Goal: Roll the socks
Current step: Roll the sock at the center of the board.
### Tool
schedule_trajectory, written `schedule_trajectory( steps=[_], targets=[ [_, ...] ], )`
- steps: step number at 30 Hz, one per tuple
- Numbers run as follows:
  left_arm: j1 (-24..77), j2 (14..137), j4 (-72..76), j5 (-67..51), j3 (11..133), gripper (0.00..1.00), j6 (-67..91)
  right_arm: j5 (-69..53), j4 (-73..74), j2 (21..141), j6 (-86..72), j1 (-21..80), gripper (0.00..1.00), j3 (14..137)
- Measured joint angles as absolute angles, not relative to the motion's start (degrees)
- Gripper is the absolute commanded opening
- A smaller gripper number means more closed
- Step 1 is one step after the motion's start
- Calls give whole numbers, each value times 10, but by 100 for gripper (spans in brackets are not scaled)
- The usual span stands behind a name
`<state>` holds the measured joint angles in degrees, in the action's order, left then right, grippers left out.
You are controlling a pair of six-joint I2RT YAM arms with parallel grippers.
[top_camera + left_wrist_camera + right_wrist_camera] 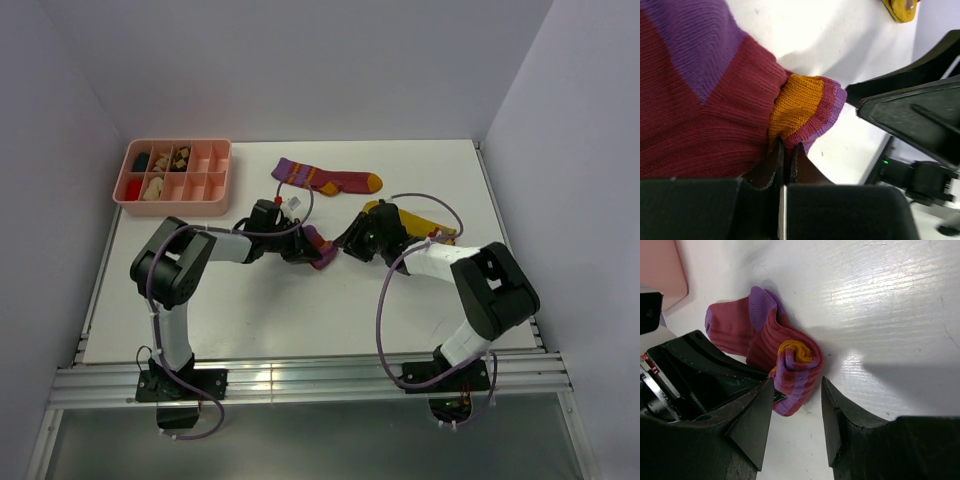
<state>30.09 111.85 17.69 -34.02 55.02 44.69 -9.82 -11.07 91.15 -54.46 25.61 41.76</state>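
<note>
A maroon sock (320,250) with a purple toe and heel lies mid-table, its orange and purple cuff rolled up (795,367). My left gripper (786,146) is shut on the roll's edge, pinching the fabric where orange meets maroon (790,105). My right gripper (797,385) faces it from the right, open, with the roll just past its fingertips (827,390) and not touching them. In the top view the left gripper (297,248) and right gripper (347,243) meet at this sock. A second maroon sock (326,179) lies flat further back. A mustard-yellow sock (425,222) lies partly under the right arm.
A pink compartment tray (215,190) with small items stands at the back left; its corner (662,275) shows in the right wrist view. Walls close in the table on the left, back and right.
</note>
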Motion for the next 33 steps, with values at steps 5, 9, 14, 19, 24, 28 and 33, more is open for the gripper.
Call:
schedule_trajectory(
  steps=[5, 9, 14, 19, 24, 28, 33],
  targets=[
    [290, 1125, 168, -368, 550, 1, 491, -113, -163, 935, -549, 256, 51, 401],
    [288, 1131, 165, -381, 550, 1, 519, -123, -194, 955, -549, 256, 51, 400],
    [285, 1138, 162, -389, 555, 1, 537, -134, -219, 979, -555, 256, 51, 401],
    [284, 1142, 160, -394, 557, 1, 545, -138, -219, 996, -558, 260, 49, 403],
    [283, 1144, 161, -395, 557, 1, 552, -148, -213, 1011, -559, 260, 21, 417],
    [283, 1144, 159, -395, 558, 2, 548, -146, -166, 1014, -552, 261, 0, 445],
    [287, 1132, 140, -371, 562, 20, 514, -130, -25, 1025, -523, 265, 0, 531]
  ],
)
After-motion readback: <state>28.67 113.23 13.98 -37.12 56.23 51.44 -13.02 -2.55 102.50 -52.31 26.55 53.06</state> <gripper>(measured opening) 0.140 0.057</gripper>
